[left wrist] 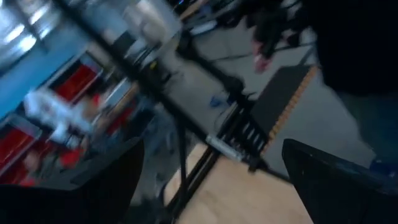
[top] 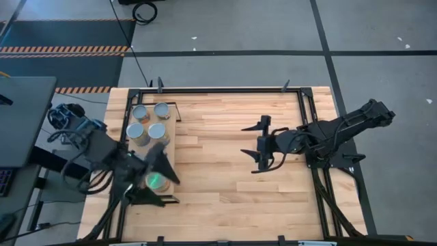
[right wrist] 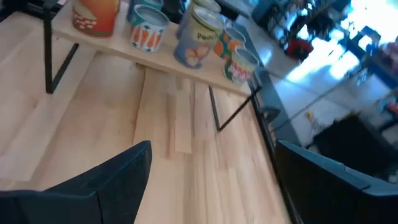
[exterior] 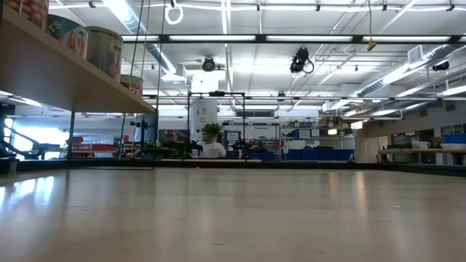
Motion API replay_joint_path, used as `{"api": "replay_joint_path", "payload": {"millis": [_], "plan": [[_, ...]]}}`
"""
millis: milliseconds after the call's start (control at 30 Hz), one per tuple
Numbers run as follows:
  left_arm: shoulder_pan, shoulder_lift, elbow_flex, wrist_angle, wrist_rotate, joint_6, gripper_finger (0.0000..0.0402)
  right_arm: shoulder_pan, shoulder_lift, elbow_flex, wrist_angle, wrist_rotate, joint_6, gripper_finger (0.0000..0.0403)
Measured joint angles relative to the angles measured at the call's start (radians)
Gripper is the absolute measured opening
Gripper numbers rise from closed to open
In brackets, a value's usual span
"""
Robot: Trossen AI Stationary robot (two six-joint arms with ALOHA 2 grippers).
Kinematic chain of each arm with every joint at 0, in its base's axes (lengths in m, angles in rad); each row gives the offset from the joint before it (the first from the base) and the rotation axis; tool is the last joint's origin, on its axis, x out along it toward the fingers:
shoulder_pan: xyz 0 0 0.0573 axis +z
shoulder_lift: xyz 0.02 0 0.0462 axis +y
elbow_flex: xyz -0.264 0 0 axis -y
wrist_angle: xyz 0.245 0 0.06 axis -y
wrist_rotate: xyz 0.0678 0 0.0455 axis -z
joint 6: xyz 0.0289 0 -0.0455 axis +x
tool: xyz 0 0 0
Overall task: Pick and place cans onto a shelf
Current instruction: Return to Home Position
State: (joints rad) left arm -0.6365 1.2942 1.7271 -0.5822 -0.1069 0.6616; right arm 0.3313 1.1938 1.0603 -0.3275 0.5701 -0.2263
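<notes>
Left gripper (left wrist: 212,155), spread open and empty, hung beside one end of the shelf (right wrist: 118,45), likely because the cans (right wrist: 201,34) already stood clustered on it, while the right gripper (right wrist: 211,155), also open, waited well apart from it.

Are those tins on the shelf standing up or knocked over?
Upright: from above the cans show round tops, standing on the shelf.

Grey concrete floor (top: 382,34) with dark seams, orange-black hazard tape (top: 65,49) at one edge (coiled black cable (top: 143,10) nearby). Overhead, long ceiling strip lights (exterior: 218,38); workbenches (exterior: 415,154) far back.
</notes>
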Motion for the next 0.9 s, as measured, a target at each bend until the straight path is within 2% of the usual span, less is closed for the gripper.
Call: {"api": "replay_joint_path", "payload": {"millis": [133, 300, 733, 900], "plan": [[0.043, 0.029, -0.001, 0.015, 0.107, 0.054, 0.0387, 0.0, -0.003, 0.0, 0.016, -0.033, -0.07, 0.0348], [0.11, 0.044, -0.001, 0.007, 0.213, 0.082, 0.0387, -0.001, -0.009, 0.0, 0.027, -0.088, -0.073, 0.0348], [0.395, 0.031, -0.001, -0.112, 0.702, 0.111, 0.0387, -0.066, -0.01, 0.0, 0.044, -0.097, -0.073, 0.0348], [0.549, 0.001, -0.001, -0.252, 0.754, 0.157, 0.0387, -0.138, -0.01, 0.0, 0.066, -0.138, -0.058, 0.0348]]}}
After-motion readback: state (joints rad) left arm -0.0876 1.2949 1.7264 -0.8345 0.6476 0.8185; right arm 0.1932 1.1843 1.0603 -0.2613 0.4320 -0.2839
